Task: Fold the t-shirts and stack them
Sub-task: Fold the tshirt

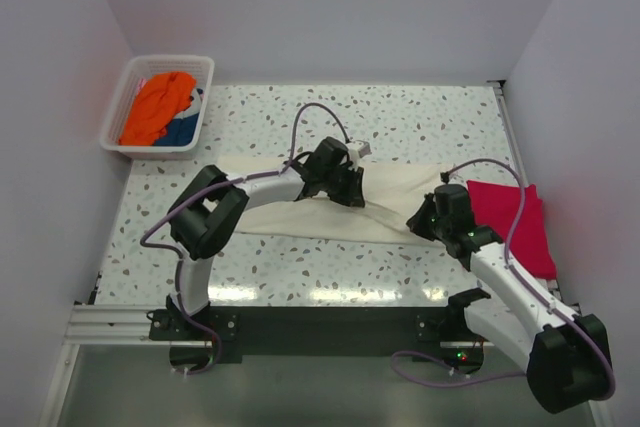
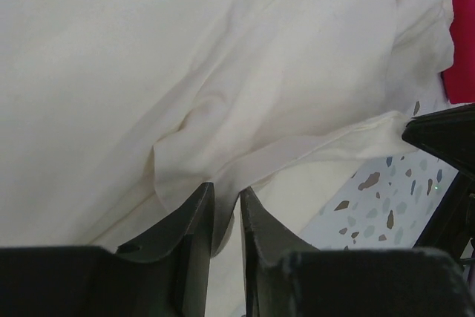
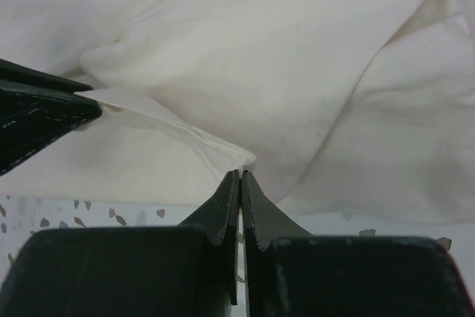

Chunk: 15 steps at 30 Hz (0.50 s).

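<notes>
The left arm (image 1: 262, 190) rises from its base at the table's near edge, bends at the elbow and reaches right over the table's middle. Its left hand (image 2: 226, 192) has its fingers drawn close, a fold of the cream-white t-shirt (image 2: 223, 72) in the narrow gap between them. The right arm (image 1: 510, 282) stretches from the near right corner toward the middle. The right hand (image 3: 241, 174) is low, fingers pressed together.

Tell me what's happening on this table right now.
The left gripper and the right gripper each pinch the hem of the cream-white cloth t-shirt spread on the speckled table. A folded crimson-red t-shirt lies at the right. An orange t-shirt and a blue one sit in the white slatted plastic basket, far left.
</notes>
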{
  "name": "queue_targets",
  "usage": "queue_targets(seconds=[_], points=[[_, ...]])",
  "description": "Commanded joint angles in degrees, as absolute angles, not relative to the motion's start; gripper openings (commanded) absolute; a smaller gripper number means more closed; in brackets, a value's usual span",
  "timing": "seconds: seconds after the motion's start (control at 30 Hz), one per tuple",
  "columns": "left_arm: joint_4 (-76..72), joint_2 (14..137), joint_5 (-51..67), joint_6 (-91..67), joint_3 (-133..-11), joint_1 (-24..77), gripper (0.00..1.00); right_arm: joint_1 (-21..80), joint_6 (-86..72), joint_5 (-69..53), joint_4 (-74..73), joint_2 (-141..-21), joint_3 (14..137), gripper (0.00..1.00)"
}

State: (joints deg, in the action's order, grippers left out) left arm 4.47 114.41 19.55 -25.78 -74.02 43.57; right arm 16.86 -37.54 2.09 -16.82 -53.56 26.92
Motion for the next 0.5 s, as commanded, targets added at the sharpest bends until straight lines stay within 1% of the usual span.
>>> queue_targets(seconds=[0.0,0.07,0.23,0.33,0.37,0.4,0.47], points=[[3.78,110.92,18.64,-25.22,-72.78,43.68,0.27,16.96,-38.85,0.09,-17.93,-51.16,24.79,0.01],[3.34,110.39,18.55,-25.40,-72.25,43.68,0.30,16.96,-39.55,-1.48,-17.84,-50.54,23.73,0.02],[3.08,109.08,17.84,-25.58,-70.32,43.68,0.38,16.96,-40.60,-2.72,-17.14,-49.13,21.71,0.08],[3.08,107.94,17.14,-25.58,-68.91,43.68,0.41,17.05,-41.04,-3.34,-17.31,-48.26,21.27,0.14],[3.16,107.67,16.96,-25.58,-68.65,43.68,0.45,17.05,-41.13,-3.51,-17.58,-47.99,21.27,0.16],[3.34,107.14,16.61,-25.58,-68.03,43.68,0.46,16.96,-41.22,-4.12,-17.84,-47.47,21.27,0.24],[4.04,105.65,16.35,-25.58,-67.50,43.77,0.50,17.05,-41.31,-4.39,-19.59,-45.45,21.88,0.29]])
